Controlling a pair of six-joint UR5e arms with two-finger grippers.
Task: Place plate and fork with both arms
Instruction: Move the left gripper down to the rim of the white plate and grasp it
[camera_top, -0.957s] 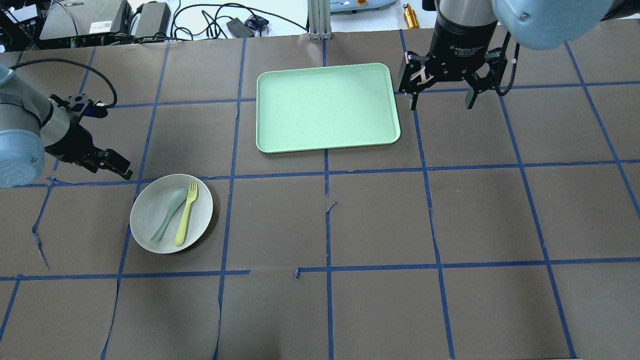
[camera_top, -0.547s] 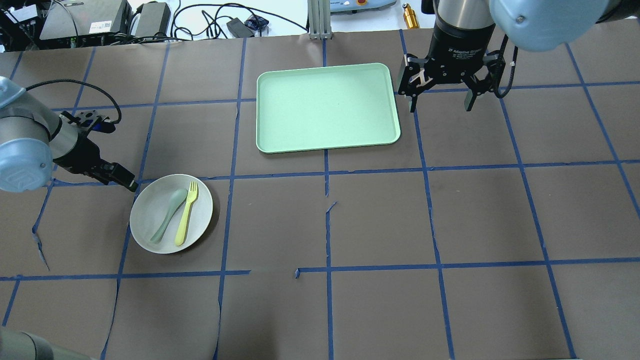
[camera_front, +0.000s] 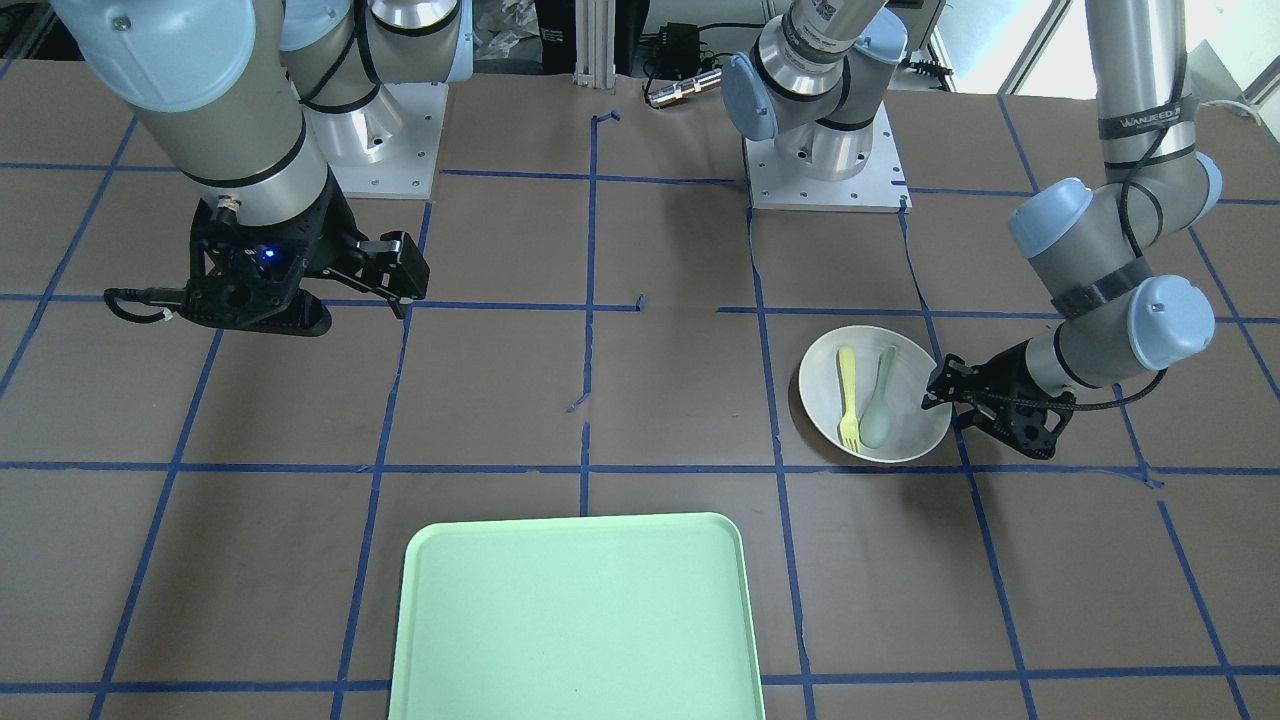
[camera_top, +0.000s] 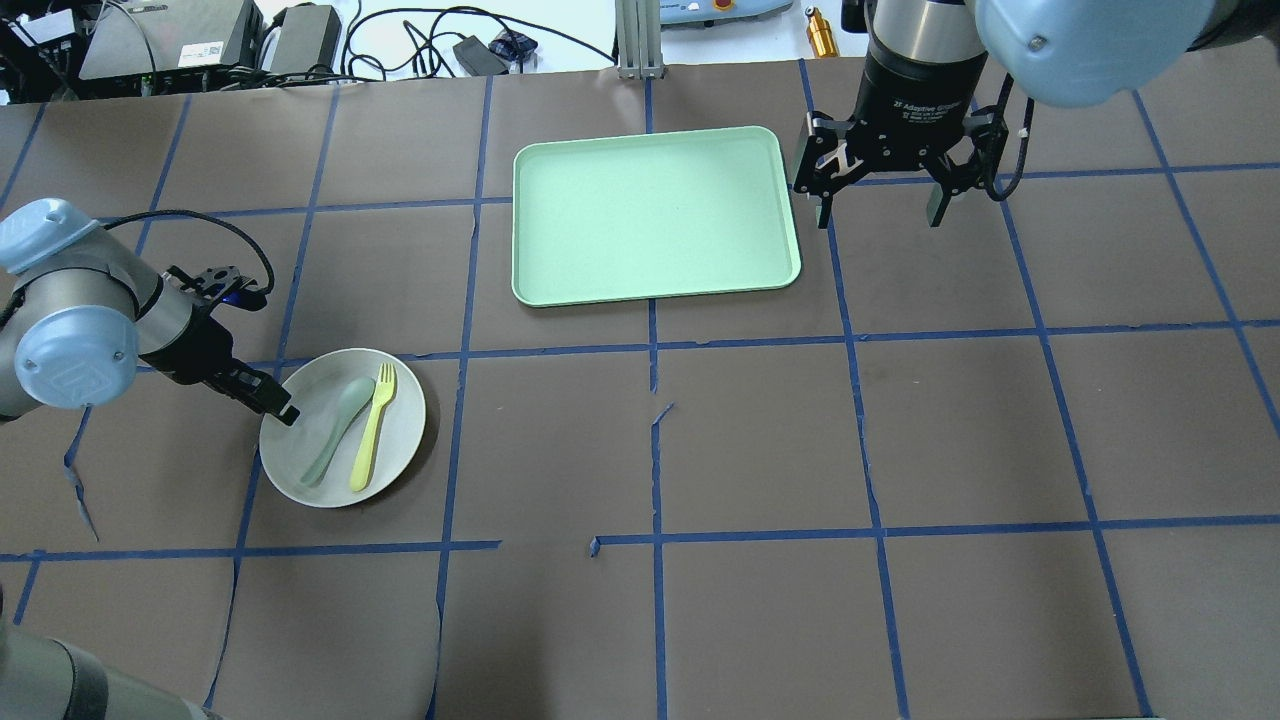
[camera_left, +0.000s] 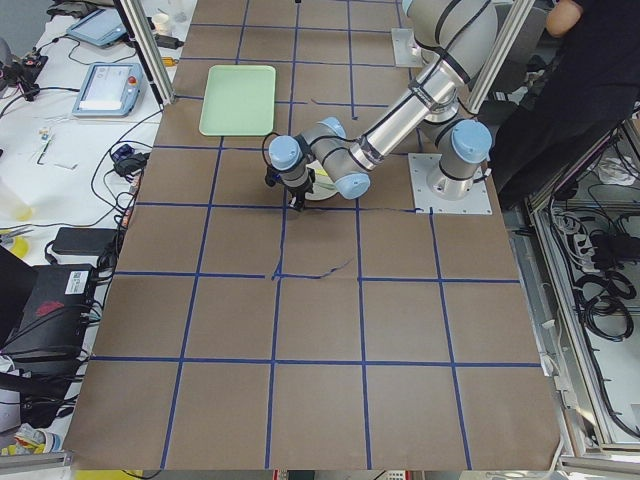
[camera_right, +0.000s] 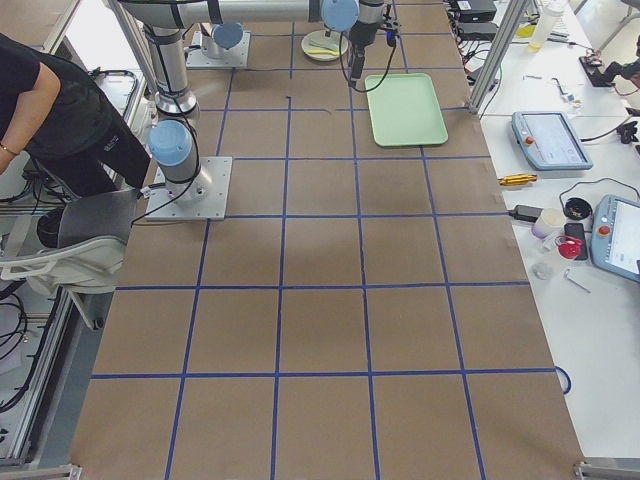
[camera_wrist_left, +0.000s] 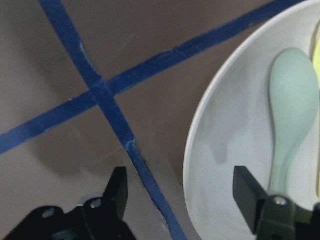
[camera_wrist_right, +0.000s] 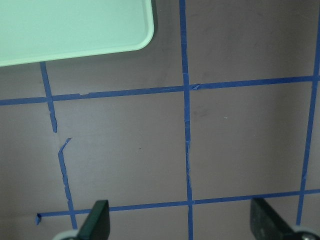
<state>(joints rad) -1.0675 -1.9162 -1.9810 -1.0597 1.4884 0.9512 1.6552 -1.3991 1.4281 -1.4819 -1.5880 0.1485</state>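
we are seeing the left pincer (camera_top: 283, 410) hanging released, its fingers straddling the left rim of the plate (camera_top: 400, 425), which is sitting on the bench (camera_top: 760, 440). the fork (camera_top: 372, 430) is lying in the plate beside a spoon (camera_top: 335, 430). the right pincer (camera_top: 878, 213) is hovering released, high above the bench.

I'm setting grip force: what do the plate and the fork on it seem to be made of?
The plate: off-white, matte, faintly speckled, no glare; likely plastic or a fibre composite rather than glazed ceramic. The fork: pale yellow, matte, slim, one piece; probably a similar plastic.
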